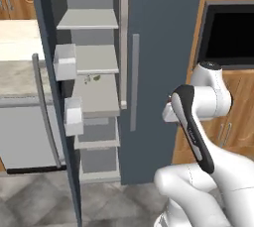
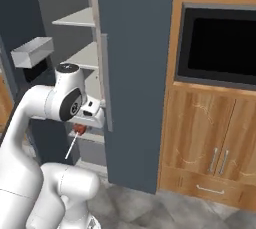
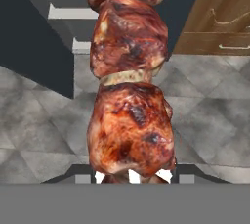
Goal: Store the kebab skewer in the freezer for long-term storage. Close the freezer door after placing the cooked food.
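My gripper [image 2: 81, 124] is shut on the kebab skewer [image 2: 78, 130]. Its pale stick slants down to the left below the hand. In the hand view the reddish-brown meat chunks of the kebab skewer [image 3: 129, 96] rise from between my gripper [image 3: 129, 175]. The freezer [image 1: 96, 97] stands open, showing grey inner shelves. The hand hangs low in front of it, near the edge of the shut matching door [image 2: 132, 73]. The freezer door [image 1: 52, 32] is swung wide to the left, edge-on, with white bins [image 1: 65, 61] on its inner side.
A dark built-in oven window [image 2: 220, 43] sits in wooden cabinets [image 2: 210, 148] to the right of the fridge. A silver dishwasher front [image 1: 22, 137] and a pale counter [image 1: 17, 42] lie left of the open door. Grey tiled floor [image 3: 44, 135] is below.
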### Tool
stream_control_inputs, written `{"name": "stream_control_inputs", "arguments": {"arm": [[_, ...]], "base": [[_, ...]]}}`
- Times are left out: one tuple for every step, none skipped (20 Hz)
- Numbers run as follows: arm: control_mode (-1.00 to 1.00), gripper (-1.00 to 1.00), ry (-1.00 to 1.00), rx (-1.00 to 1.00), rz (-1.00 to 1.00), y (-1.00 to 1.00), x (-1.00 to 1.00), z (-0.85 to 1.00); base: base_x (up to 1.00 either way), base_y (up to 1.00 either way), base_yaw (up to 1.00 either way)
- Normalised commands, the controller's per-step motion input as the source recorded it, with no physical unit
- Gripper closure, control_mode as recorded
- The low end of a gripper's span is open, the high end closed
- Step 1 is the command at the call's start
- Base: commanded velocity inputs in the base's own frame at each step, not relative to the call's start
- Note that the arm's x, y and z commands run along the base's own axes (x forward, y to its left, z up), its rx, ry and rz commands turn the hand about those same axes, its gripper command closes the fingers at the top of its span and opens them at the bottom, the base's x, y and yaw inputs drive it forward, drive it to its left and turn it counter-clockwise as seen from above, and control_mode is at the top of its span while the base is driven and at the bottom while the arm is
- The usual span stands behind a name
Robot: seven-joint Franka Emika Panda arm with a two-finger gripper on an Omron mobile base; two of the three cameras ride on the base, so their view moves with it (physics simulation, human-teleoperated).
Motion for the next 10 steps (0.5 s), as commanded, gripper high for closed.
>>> {"name": "stream_control_inputs", "arguments": {"arm": [[1.0,1.0,0.0,0.0,0.0,0.0,0.0,0.0],[1.0,1.0,0.0,0.0,0.0,0.0,0.0,0.0],[1.0,1.0,0.0,0.0,0.0,0.0,0.0,0.0],[1.0,1.0,0.0,0.0,0.0,0.0,0.0,0.0],[1.0,1.0,0.0,0.0,0.0,0.0,0.0,0.0],[1.0,1.0,0.0,0.0,0.0,0.0,0.0,0.0],[1.0,1.0,0.0,0.0,0.0,0.0,0.0,0.0],[1.0,1.0,0.0,0.0,0.0,0.0,0.0,0.0],[1.0,1.0,0.0,0.0,0.0,0.0,0.0,0.0],[1.0,1.0,0.0,0.0,0.0,0.0,0.0,0.0]], "base": [[0.06,0.54,0.4],[0.05,0.54,0.36],[0.0,0.53,0.32],[0.11,0.51,0.25],[0.19,0.59,0.22],[0.24,0.54,0.22],[0.46,0.4,0.21],[0.46,0.36,0.19],[0.49,0.33,0.16],[0.51,0.24,0.15]]}}
